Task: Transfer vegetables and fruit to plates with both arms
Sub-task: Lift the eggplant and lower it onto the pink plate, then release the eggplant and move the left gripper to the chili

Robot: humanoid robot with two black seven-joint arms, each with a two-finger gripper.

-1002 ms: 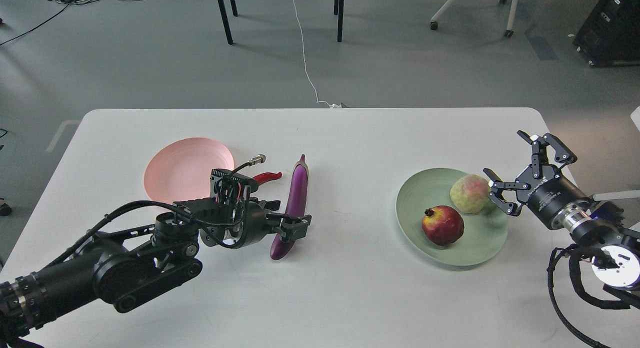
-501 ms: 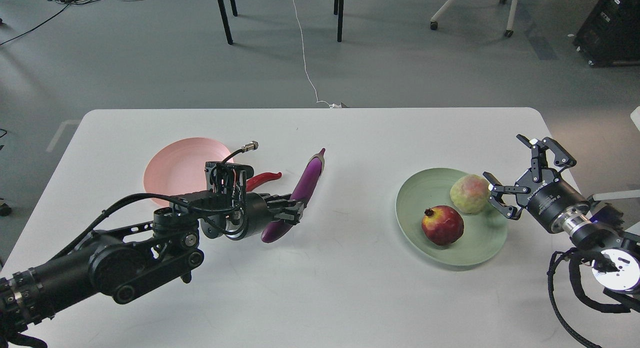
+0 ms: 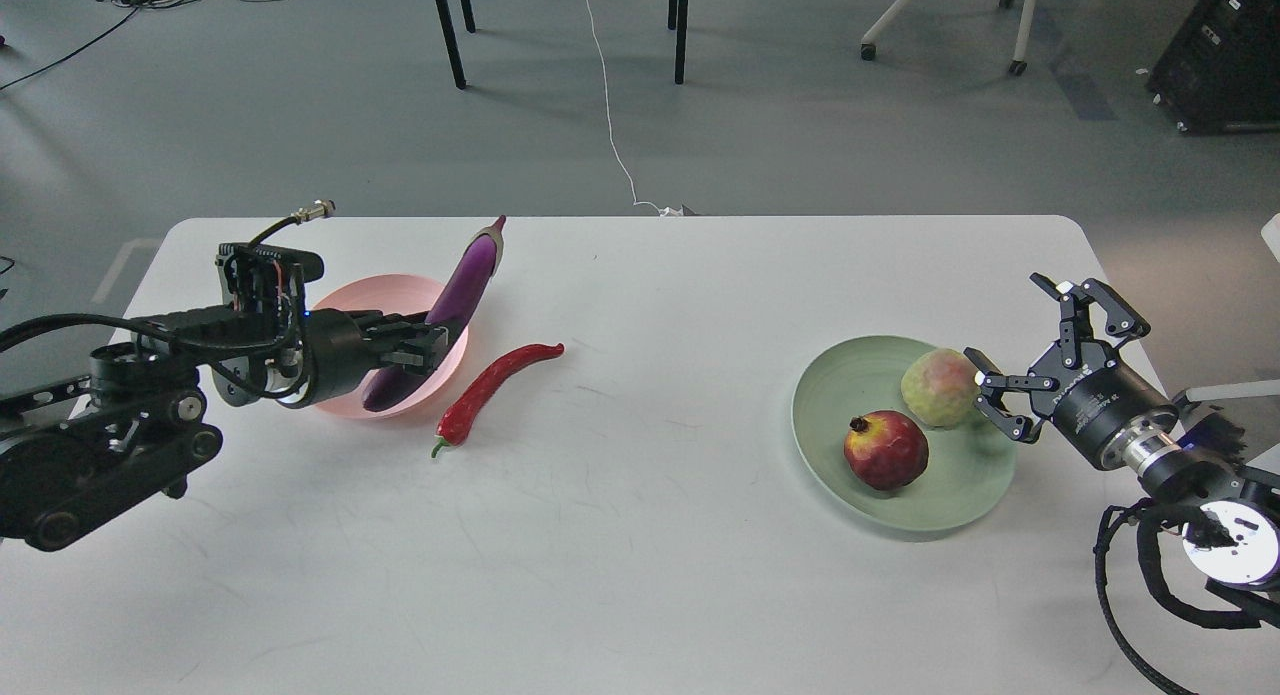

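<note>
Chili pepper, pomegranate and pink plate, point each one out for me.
red chili pepper [image 3: 497,380], head view, middle of its red body.
pomegranate [image 3: 886,451], head view, centre of its red skin.
pink plate [image 3: 352,293], head view, bare far rim.

Right of the left gripper [image 3: 425,343] only the chili pepper [image 3: 492,384] interrupts bare table [image 3: 680,495] — beyond the open stretch, the green plate [image 3: 850,495] blocks passage beside the right gripper [image 3: 1030,350].

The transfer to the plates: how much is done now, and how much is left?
Done: pomegranate and green fruit lie on the green plate; the right gripper is open beside them. In hand: the left gripper holds the eggplant over the pink plate. Left: the chili, on the table.
</note>
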